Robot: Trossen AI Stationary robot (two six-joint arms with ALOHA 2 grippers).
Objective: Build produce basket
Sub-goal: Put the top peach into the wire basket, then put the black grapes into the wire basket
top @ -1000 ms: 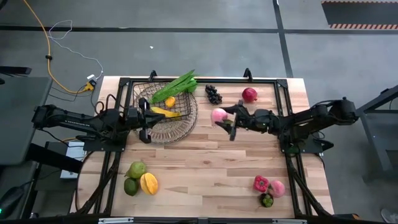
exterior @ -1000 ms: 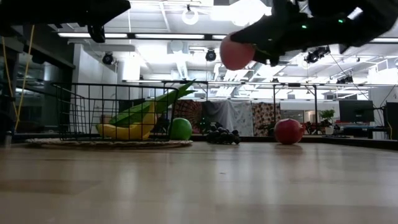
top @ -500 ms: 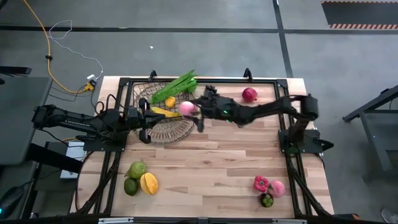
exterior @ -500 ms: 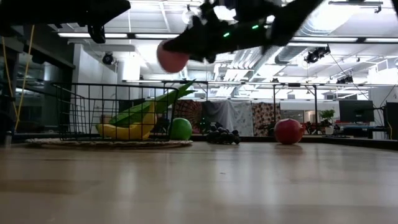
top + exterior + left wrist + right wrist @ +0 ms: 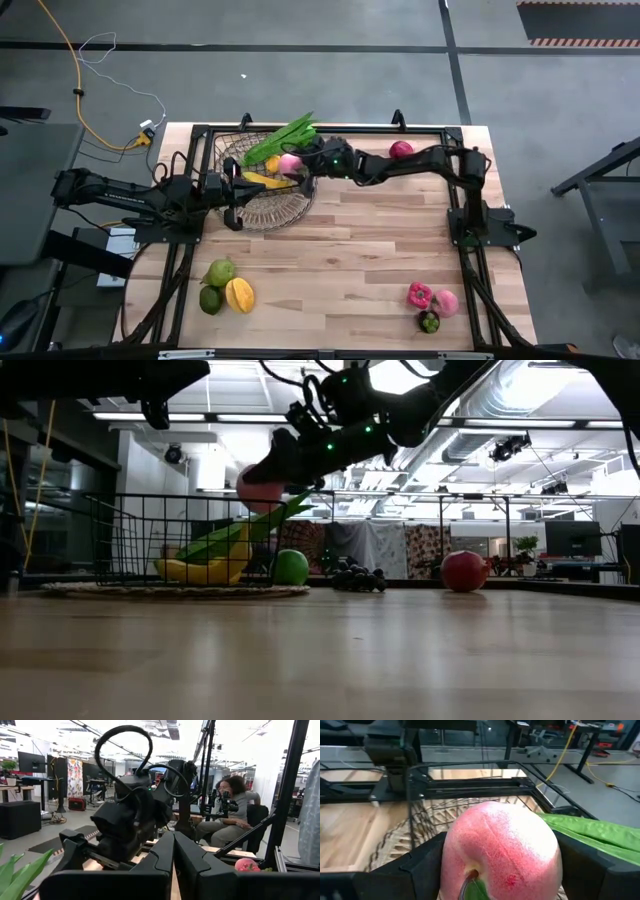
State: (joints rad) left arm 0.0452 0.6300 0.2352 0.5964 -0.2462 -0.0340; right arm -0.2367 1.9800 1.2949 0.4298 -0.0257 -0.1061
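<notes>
Hovering over the dark wire-mesh basket (image 5: 262, 180) at the far left of the wooden worktop (image 5: 340, 260), the right pincer (image 5: 298, 166) grasps a pink, red-speckled toy peach (image 5: 289, 163). The left pincer (image 5: 232, 192) is clenched empty at the basket's near rim.

Yellow cable (image 5: 75, 75) on grey floor beside wooden table (image 5: 340, 260); seated person (image 5: 231, 802) beyond.
</notes>
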